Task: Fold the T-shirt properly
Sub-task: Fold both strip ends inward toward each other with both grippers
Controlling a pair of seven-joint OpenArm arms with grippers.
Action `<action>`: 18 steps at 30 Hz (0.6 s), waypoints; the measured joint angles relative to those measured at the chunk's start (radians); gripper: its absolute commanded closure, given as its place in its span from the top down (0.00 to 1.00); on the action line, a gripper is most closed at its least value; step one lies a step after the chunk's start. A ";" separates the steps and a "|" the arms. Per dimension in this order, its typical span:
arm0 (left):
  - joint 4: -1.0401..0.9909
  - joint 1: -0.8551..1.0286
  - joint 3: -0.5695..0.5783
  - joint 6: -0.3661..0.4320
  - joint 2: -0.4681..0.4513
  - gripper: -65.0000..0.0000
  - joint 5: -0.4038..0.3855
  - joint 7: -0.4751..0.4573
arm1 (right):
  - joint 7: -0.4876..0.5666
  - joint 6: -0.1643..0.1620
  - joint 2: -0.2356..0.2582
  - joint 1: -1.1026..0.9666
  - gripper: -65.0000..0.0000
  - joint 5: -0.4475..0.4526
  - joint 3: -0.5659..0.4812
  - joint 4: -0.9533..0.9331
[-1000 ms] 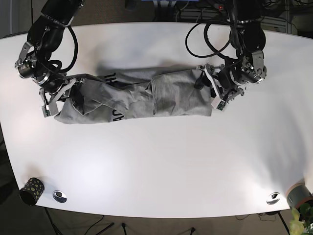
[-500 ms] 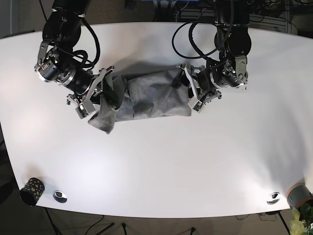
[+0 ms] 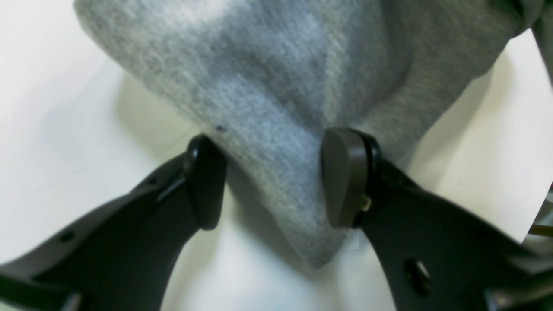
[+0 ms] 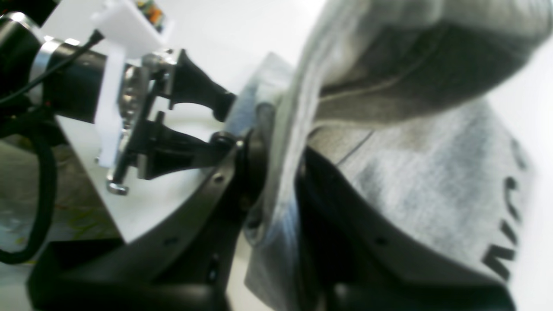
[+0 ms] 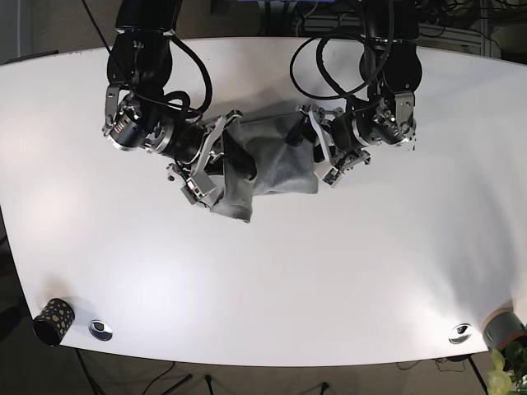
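The grey T-shirt (image 5: pixel 268 160) lies bunched in the upper middle of the white desk (image 5: pixel 329 271), with my two arms pressed in on it from both sides. All round that cluster the desk is bare white; its front half is open room out to the near edge, where a small dark speckled cup (image 5: pixel 53 319) and two metal discs (image 5: pixel 100 330) sit at the corners.

My right claw (image 4: pixel 276 172) is clamped on a raised fold of the T-shirt (image 4: pixel 432 181), the cloth squeezed thin between its dark fingers (image 4: pixel 337 203). That view also shows black lettering on the fabric and my left claw's (image 4: pixel 220 125) fingers just beyond the fold; the base view shows those fingers too, but not the lettering.

My left claw (image 3: pixel 272 177) stands with its fingers (image 3: pixel 345 177) apart, a pointed corner of the T-shirt (image 3: pixel 276 99) lying between them. Whether the pads press the cloth, I cannot tell.
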 measured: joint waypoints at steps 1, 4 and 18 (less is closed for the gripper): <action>0.000 0.000 0.000 0.000 0.000 0.49 0.000 0.001 | -0.002 0.001 -0.002 0.003 0.01 0.002 -0.002 -0.015; 0.000 0.000 0.000 0.000 0.000 0.49 -0.001 0.002 | -0.004 0.000 0.000 0.023 0.01 -0.002 0.000 -0.052; -0.001 0.000 0.001 0.000 0.002 0.49 -0.002 0.000 | 0.001 -0.007 -0.019 0.116 0.90 -0.002 -0.137 -0.226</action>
